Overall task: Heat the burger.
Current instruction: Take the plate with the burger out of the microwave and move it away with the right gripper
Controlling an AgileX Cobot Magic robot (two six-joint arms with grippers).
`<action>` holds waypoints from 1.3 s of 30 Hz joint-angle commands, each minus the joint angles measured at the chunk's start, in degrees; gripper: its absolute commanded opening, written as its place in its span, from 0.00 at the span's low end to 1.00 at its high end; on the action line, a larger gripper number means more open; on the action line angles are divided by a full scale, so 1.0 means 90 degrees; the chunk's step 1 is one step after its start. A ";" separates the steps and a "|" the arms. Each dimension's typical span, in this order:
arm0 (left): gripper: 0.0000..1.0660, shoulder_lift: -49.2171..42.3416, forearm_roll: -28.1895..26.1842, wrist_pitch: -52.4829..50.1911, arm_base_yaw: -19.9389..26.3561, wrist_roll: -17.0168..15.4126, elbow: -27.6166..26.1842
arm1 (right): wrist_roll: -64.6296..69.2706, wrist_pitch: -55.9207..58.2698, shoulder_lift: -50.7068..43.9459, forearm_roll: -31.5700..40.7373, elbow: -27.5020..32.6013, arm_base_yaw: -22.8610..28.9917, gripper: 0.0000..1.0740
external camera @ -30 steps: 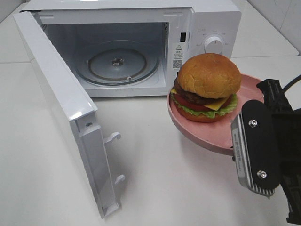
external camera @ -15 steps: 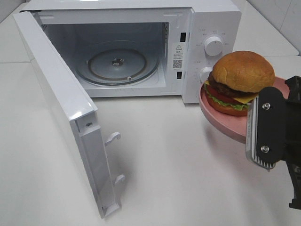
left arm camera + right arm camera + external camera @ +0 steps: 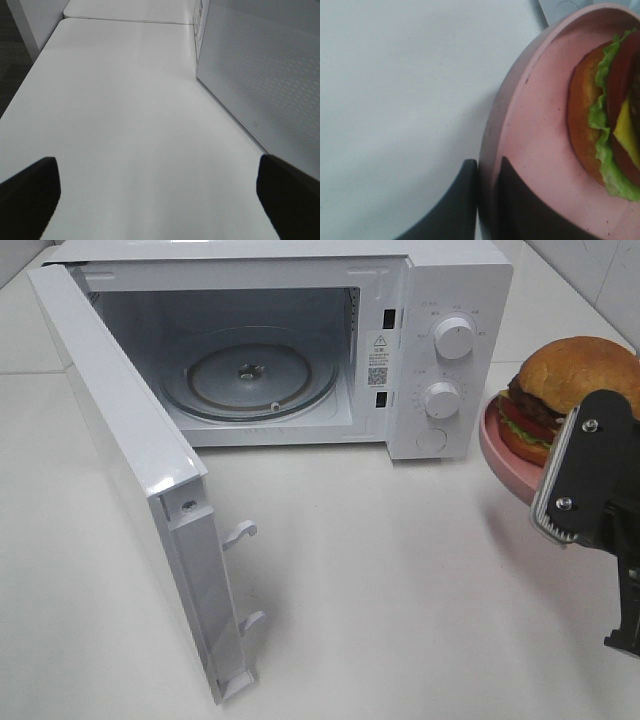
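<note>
Burger (image 3: pixel 575 375) first: I see a glossy tan-brown domed bun over a dark patty, red tomato, a yellow cheese corner and frilly green lettuce, sitting on a matte pink round plate (image 3: pixel 500 455) with a raised, lightly speckled rim. That plate is off the table, held up at the far right of the high view, just right of the microwave's control panel. My right gripper (image 3: pixel 487 175) is clamped on the plate's rim, one dark finger (image 3: pixel 457 200) outside the wall and the other inside it, pressed against the pink surface. The white microwave (image 3: pixel 440 270) is a smooth boxy shell with two round knobs (image 3: pixel 452 340) stacked on its panel; its door (image 3: pixel 130 470) stands swung wide open to the left, latch hooks showing on its edge. Inside the cavity I see only the clear glass turntable (image 3: pixel 250 375), round and ribbed. My left gripper (image 3: pixel 157 187) hangs spread wide over bare white tabletop (image 3: pixel 125 125) beside the microwave's open door, grasping nothing.
</note>
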 commanded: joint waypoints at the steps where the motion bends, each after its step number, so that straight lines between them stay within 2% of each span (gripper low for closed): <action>1: 0.94 -0.0019 0.0013 -0.0095 0.0013 0.0000 0.0025 | 0.0719 0.0070 -0.0083 -0.0726 -0.0038 -0.0045 0.06; 7: 0.94 -0.0019 0.0013 -0.0095 0.0013 0.0000 0.0025 | 0.2024 0.0770 -0.0070 -0.1388 -0.0038 -0.0095 0.07; 14: 0.94 -0.0019 0.0013 -0.0095 0.0013 0.0000 0.0025 | 0.2470 0.1038 -0.0013 -0.1668 -0.0038 -0.0796 0.07; 16: 0.94 -0.0019 0.0013 -0.0095 0.0013 0.0000 0.0025 | 0.2795 0.1445 0.0197 -0.2005 -0.0038 -0.1006 0.07; 19: 0.94 -0.0019 0.0013 -0.0095 0.0013 0.0000 0.0025 | 0.2935 0.1572 0.0293 -0.2107 -0.0038 -0.1006 0.07; 29: 0.94 -0.0019 0.0013 -0.0095 0.0013 0.0000 0.0025 | 0.5036 0.1674 0.1171 -0.3215 -0.0038 -0.1006 0.09; 35: 0.94 -0.0019 0.0013 -0.0095 0.0013 0.0000 0.0025 | 0.5621 0.1719 0.1560 -0.3463 -0.0038 -0.1012 0.09; 37: 0.94 -0.0019 0.0013 -0.0095 0.0013 0.0000 0.0025 | 0.5717 0.1700 0.1630 -0.3482 -0.0038 -0.1057 0.09; 39: 0.94 -0.0019 0.0013 -0.0095 0.0013 0.0000 0.0025 | 0.6137 0.1566 0.2024 -0.3680 -0.0038 -0.1375 0.09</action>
